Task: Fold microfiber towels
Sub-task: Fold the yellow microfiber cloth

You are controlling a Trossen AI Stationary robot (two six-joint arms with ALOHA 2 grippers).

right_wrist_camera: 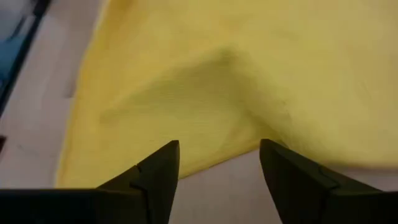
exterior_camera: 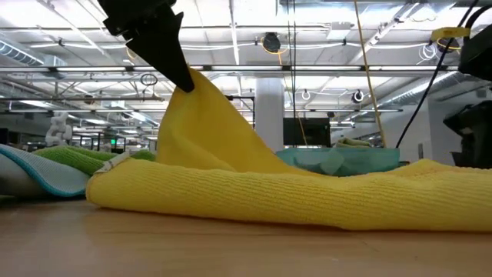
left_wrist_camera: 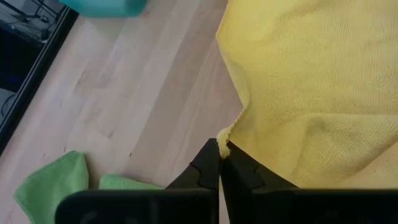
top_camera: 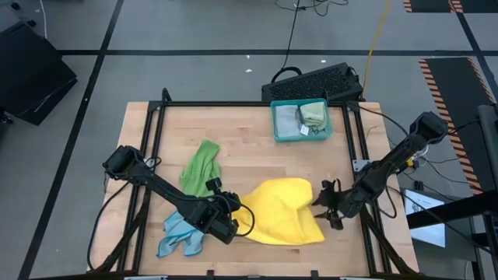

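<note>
The yellow towel [top_camera: 284, 211] lies on the wooden bench [top_camera: 249, 136] in the lower middle of the high view, spread between the two claws. The left claw [top_camera: 236, 218] is at the towel's left edge, lower centre-left of that view, and its fingers are pressed together on a corner of the yellow cloth; in the left wrist view the pinched corner [left_wrist_camera: 222, 147] sticks up just above the closed fingertips [left_wrist_camera: 211, 163]. In the low view that corner is lifted into a peak [exterior_camera: 201, 100] at upper left of the frame, while the rest of the towel rests flat on the bench.

The right claw [top_camera: 327, 208] is just beside the towel's right edge, right of centre in the high view. Its fingers [right_wrist_camera: 157, 169] stand well apart and hold nothing; in the right wrist view the yellow towel's edge [right_wrist_camera: 217, 149] lies just ahead of the gap between them, on the bench.

A bright green towel [top_camera: 201, 165] lies crumpled left of centre in the high view, above the left arm. A light blue towel [top_camera: 180, 233] lies bunched at lower left, just beside the left claw. A teal tray [top_camera: 301, 137] sits at upper centre-right of the bench, with a grey towel [top_camera: 287, 119] and a pale green towel [top_camera: 313, 113] in it. A black object [top_camera: 315, 82] lies just beyond the bench's upper edge.
</note>
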